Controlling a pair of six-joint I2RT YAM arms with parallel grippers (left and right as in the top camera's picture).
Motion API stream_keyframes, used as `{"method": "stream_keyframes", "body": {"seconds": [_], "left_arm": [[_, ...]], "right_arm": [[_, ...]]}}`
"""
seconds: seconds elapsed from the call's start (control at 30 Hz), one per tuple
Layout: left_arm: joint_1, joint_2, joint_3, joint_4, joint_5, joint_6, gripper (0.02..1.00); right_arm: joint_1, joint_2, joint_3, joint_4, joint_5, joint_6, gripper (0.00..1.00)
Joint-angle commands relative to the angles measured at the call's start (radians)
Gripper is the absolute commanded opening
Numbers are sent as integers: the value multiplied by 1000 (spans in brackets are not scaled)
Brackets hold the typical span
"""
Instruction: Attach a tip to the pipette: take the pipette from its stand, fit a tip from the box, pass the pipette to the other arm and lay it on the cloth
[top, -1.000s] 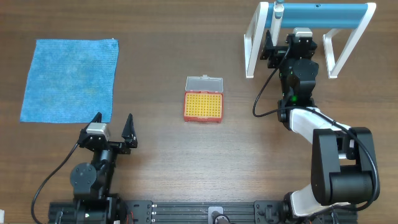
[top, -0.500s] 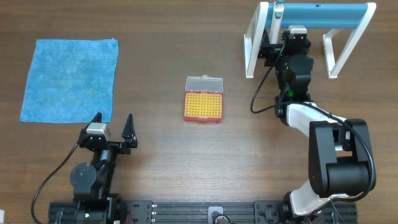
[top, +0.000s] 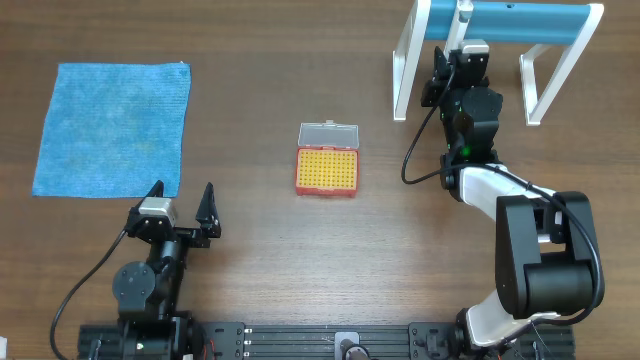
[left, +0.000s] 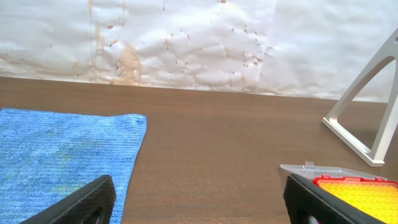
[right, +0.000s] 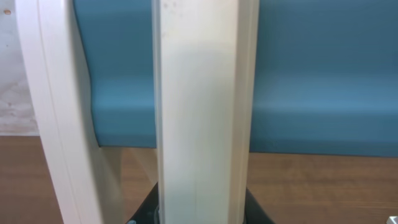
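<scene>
The white pipette (top: 465, 11) hangs upright at the blue bar of its stand (top: 520, 20) at the back right. My right gripper (top: 452, 62) is up against the stand and shut on the pipette's shaft (right: 202, 112), which rises straight between its fingers. The orange tip box (top: 327, 172) stands at mid-table with its clear lid open. The blue cloth (top: 112, 128) lies flat at the back left. My left gripper (top: 180, 198) hovers well above the table near the front left edge, open and holding nothing, with the cloth (left: 56, 155) and the tip box (left: 354, 194) ahead of it.
The stand's white legs (top: 404, 70) flank my right gripper, one leg close beside the pipette (right: 56, 124). Bare wooden tabletop (top: 250, 230) lies between cloth, box and stand. A white papered wall (left: 186, 43) runs behind the table.
My right gripper has pushed further up into the stand. The pipette's top has shifted to the right along the blue bar. The left arm has not moved.
</scene>
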Motion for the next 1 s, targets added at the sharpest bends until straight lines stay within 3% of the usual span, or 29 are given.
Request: {"method": "stream_keyframes", "body": {"seconds": [0.03,0.17,0.27,0.33,0.37,0.6,0.73,1.0], "left_arm": [[7,-5,-3,-5,-6,-8,875],[7,-5,-3,-5,-6,-8,875],[7,-5,-3,-5,-6,-8,875],[7,-5,-3,-5,-6,-8,875],[7,-5,-3,-5,-6,-8,875],[7,-5,-3,-5,-6,-8,875],[7,-5,-3,-5,-6,-8,875],[7,-5,-3,-5,-6,-8,875]], "right_arm": [[18,-70,-5,9,-12,0,80],[45,-130,-61,26,-12,1,82],[150,-202,-229,311,-13,1,77],[226,-216,-299,446,-126,1,80],[267,-216,-316,496,-145,14,82],[513,2,-264,525,-148,23,80],[552,155,-143,525,-148,24,82],[551,224,-134,525,-140,23,80]]}}
